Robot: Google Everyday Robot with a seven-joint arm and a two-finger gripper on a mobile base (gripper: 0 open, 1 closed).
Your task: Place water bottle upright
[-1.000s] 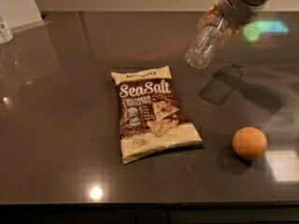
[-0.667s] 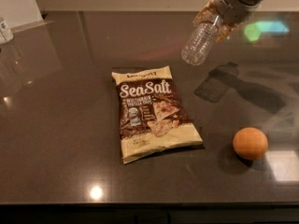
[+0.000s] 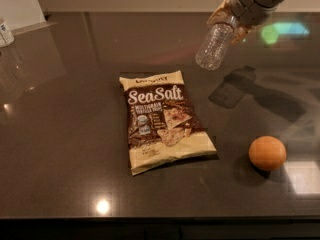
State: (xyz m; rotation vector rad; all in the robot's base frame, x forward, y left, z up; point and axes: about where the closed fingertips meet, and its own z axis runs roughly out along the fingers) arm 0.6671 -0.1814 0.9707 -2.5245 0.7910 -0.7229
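Above the dark counter point(image 3: 65, 134), upper right, the gripper point(image 3: 231, 20) clasps the tilted water bottle point(image 3: 214, 48) at its neck; I'd square its base downward before lowering.

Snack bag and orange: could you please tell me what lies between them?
Only bare countertop, in the camera view; the claw holds the water bottle at upper right.

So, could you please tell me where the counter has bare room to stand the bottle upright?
The pincer, upper right, holds the clear ribbed plastic water bottle tilted above the dark glossy countertop. Bare: the wide stretch left of the brown Sea Salt snack bag, and the patch beneath the bottle, behind the round orange fruit. Tightest between bag and fruit.
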